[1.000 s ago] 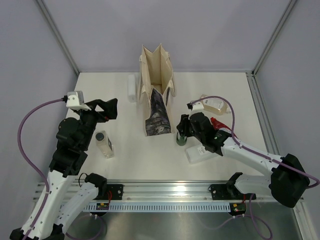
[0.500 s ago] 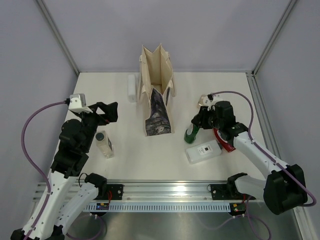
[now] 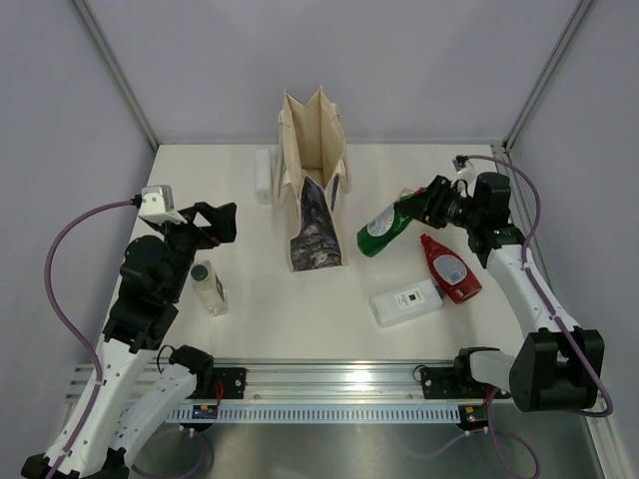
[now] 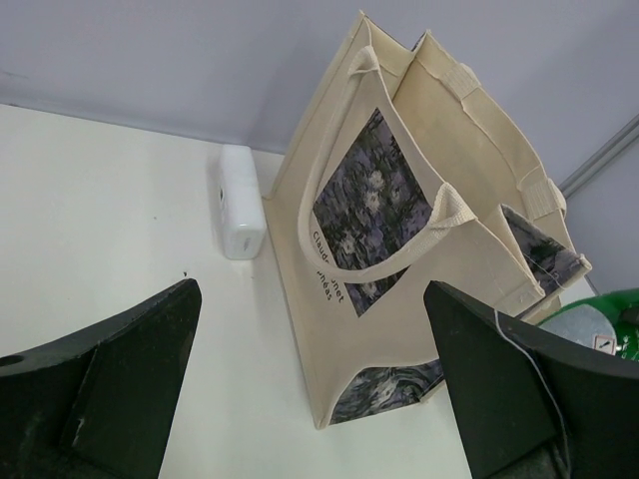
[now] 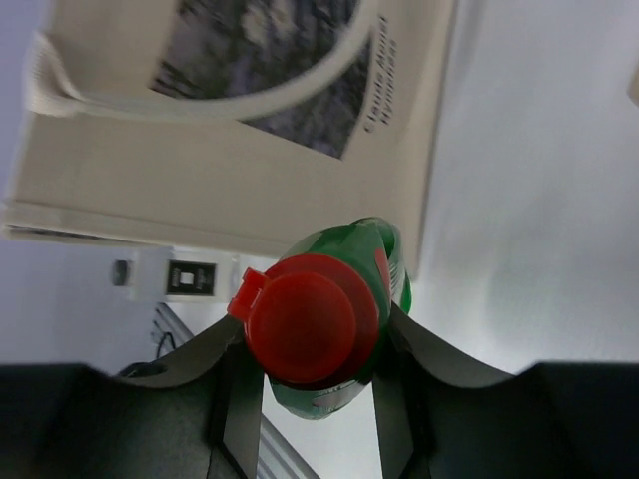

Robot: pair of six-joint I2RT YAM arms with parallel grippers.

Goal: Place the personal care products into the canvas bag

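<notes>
The canvas bag (image 3: 313, 170) stands open at the back middle, its painting print facing front. My right gripper (image 3: 412, 208) is shut on the green bottle (image 3: 380, 230) at its red-capped end. It holds the bottle tilted in the air just right of the bag. In the right wrist view the red cap (image 5: 312, 319) sits between my fingers, with the bag (image 5: 230, 170) beyond. My left gripper (image 3: 216, 221) is open and empty, left of the bag, above the clear bottle with black cap (image 3: 207, 287). The left wrist view shows the bag (image 4: 399, 249) and the white tube (image 4: 238, 200).
The flat red bottle (image 3: 449, 267) and the white rectangular bottle (image 3: 404, 302) lie on the table right of the bag. The white tube (image 3: 263, 175) lies against the bag's left side. The amber bottle shows only at one end, behind the green bottle and my right gripper. Frame posts stand at the back corners.
My right gripper has lifted the green bottle off the table and swung back to the right, tipping it over. The left arm has barely moved.
</notes>
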